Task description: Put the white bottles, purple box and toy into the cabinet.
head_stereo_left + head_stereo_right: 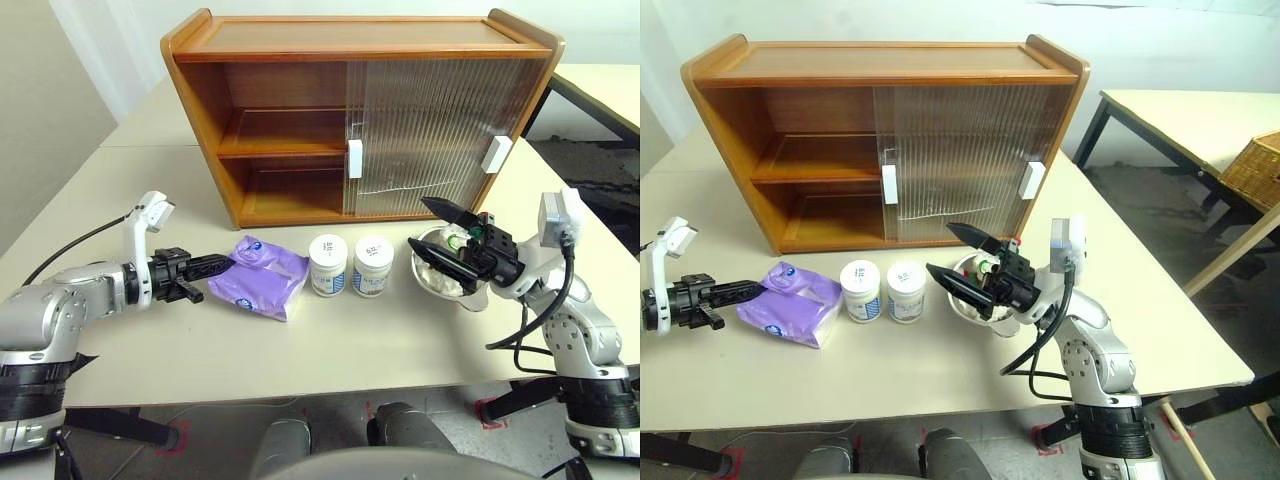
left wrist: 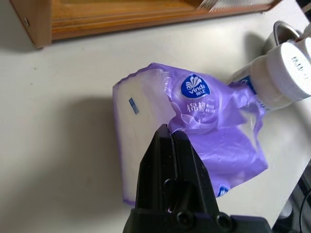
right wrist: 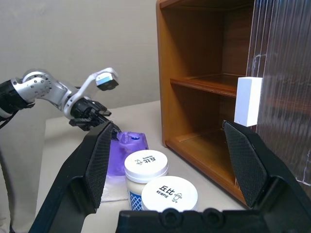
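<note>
Status: 0 of 4 items stowed. The cabinet point(image 1: 300, 130) has its left half open; both shelves there look bare. Both sliding doors sit stacked over the right half.

Left gripper point(image 1: 226, 262), lower left of the head view, has its fingers pinched together on the crinkled wrapper at the near end of the purple box point(image 1: 262, 278). The wrist view shows film bunched at the tips, so the hold is on wrapper, not the pack body. The box lies on the table point(image 1: 330, 340), not lifted.

The 2 white bottles point(image 1: 350, 265) stand upright side by side at frame centre, just right of the box and close to it. The toy point(image 1: 447, 262) sits in a steel bowl point(image 1: 437, 285) at right centre. Right gripper point(image 1: 437, 232) hovers there, fingers spread wide, holding nothing.

Left to do: all 4 placements.

Clearance: bare table runs between the box and the lower-shelf opening, straight shot up-frame. Watch the cabinet's left side panel and the shelf lip. Wrapper grip may slip or stretch on lift, my guess.
</note>
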### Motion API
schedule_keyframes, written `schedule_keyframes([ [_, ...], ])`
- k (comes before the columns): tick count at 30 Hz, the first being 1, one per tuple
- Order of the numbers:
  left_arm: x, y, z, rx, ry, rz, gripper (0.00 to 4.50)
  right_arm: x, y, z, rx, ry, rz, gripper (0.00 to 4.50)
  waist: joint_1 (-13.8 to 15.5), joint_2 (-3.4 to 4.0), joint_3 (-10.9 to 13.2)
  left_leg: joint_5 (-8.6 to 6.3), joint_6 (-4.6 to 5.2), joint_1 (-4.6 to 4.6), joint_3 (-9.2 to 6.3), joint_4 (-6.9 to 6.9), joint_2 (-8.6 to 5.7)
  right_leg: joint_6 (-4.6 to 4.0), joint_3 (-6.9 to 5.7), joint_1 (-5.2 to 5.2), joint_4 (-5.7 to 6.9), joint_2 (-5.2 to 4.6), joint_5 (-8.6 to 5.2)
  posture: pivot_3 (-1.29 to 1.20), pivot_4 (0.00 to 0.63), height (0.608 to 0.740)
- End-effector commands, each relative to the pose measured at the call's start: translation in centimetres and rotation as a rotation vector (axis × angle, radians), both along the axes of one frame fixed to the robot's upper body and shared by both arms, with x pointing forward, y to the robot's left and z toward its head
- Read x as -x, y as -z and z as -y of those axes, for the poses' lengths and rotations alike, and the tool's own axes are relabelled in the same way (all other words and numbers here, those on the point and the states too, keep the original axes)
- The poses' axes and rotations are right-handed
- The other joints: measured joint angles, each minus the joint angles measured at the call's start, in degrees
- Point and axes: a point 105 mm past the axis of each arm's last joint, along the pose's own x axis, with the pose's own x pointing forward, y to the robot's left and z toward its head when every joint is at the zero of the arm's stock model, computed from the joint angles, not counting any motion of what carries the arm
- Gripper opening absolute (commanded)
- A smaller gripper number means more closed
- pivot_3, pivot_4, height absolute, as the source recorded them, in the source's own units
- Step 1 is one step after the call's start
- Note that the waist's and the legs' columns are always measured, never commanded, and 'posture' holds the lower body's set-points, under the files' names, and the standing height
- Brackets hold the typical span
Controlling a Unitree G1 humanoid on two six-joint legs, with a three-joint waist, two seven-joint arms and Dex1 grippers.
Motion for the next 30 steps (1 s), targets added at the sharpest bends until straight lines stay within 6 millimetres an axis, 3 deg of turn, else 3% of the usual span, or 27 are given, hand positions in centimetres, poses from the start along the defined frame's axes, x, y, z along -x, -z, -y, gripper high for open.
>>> schedule_keyframes([
  [1,0.1,-0.9,0.0,0.035,-0.007,0.016,0.03,-0.1,0.1,0.6,-0.004,0.009,-0.005,4.5,0.1,0.0,0.0,0.0,0.0,0.01,-0.01,0.0,0.0,-0.01,0.0,0.0,0.0,0.0,0.01,-0.06,0.0,0.74],
  [19,0.2,-5.5,-0.5,0.277,-0.111,0.155,0.03,-0.2,0.1,0.3,0.026,-0.023,0.011,4.5,0.7,0.02,0.0,0.03,-0.08,0.24,0.03,-0.01,0.01,-0.05,0.0,0.05,0.01,0.01,0.02,-0.04,0.0,0.74],
  [30,-0.7,-8.8,0.6,0.433,-0.098,0.268,0.03,-0.4,-0.2,0.0,0.037,-0.038,0.022,4.5,1.0,0.01,0.0,0.04,-0.12,0.44,0.1,0.0,0.01,-0.04,0.0,0.26,0.01,0.02,0.02,-0.04,0.0,0.74],
])
